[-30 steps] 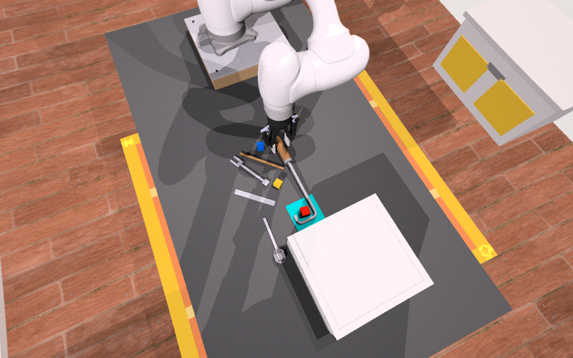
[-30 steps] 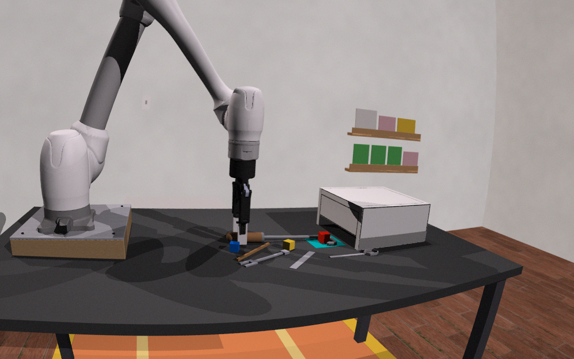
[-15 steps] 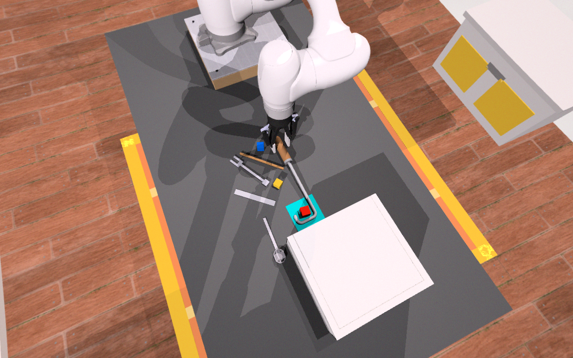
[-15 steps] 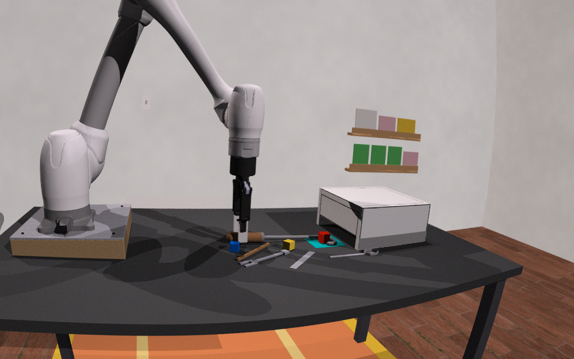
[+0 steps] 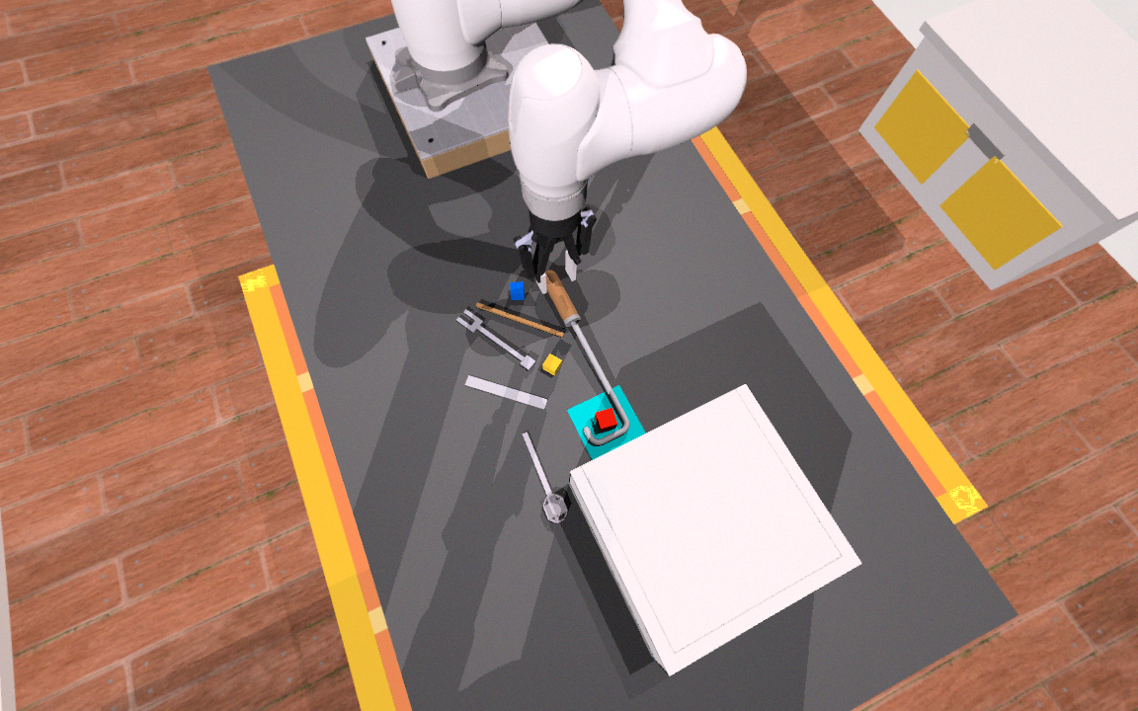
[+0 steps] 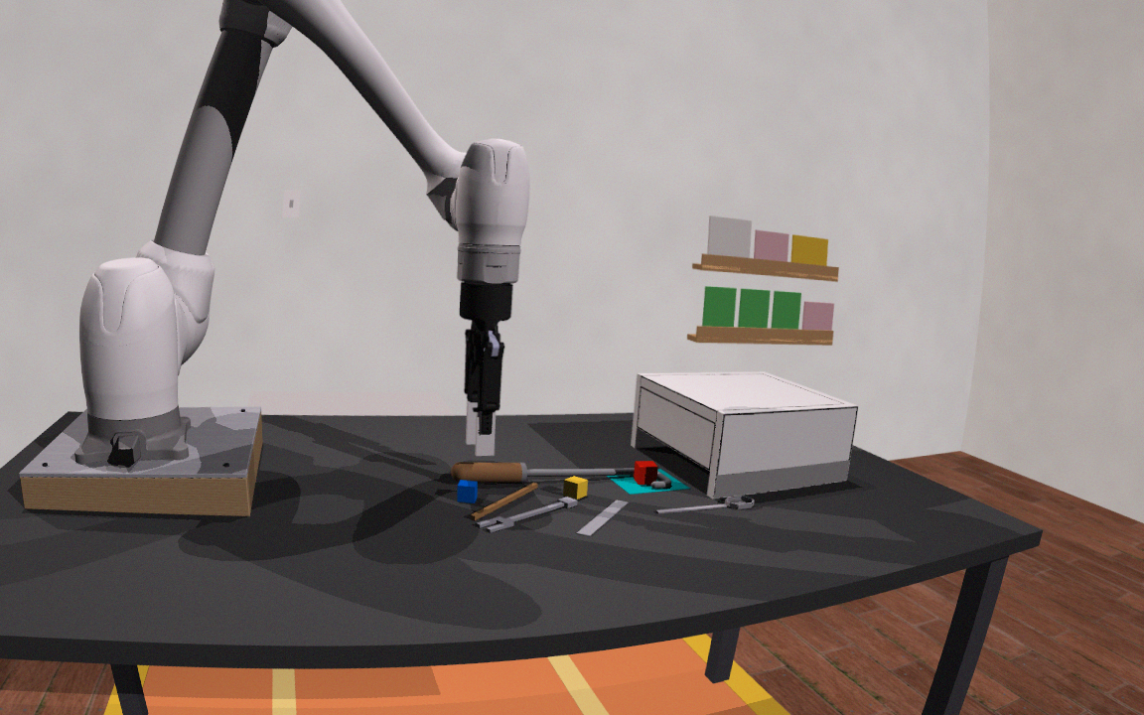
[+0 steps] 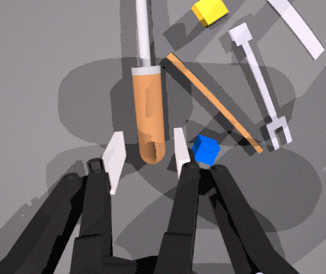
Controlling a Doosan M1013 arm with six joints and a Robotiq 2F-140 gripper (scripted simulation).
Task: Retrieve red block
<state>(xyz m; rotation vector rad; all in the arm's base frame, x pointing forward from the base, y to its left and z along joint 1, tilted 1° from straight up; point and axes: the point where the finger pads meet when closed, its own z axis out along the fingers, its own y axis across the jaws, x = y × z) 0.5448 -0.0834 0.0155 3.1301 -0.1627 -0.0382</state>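
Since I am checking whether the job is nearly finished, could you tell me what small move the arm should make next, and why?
Probably just lift the gripper straight up and away: it is open, hangs above the hook tool's wooden handle, and the red block appears to sit inside the teal square.
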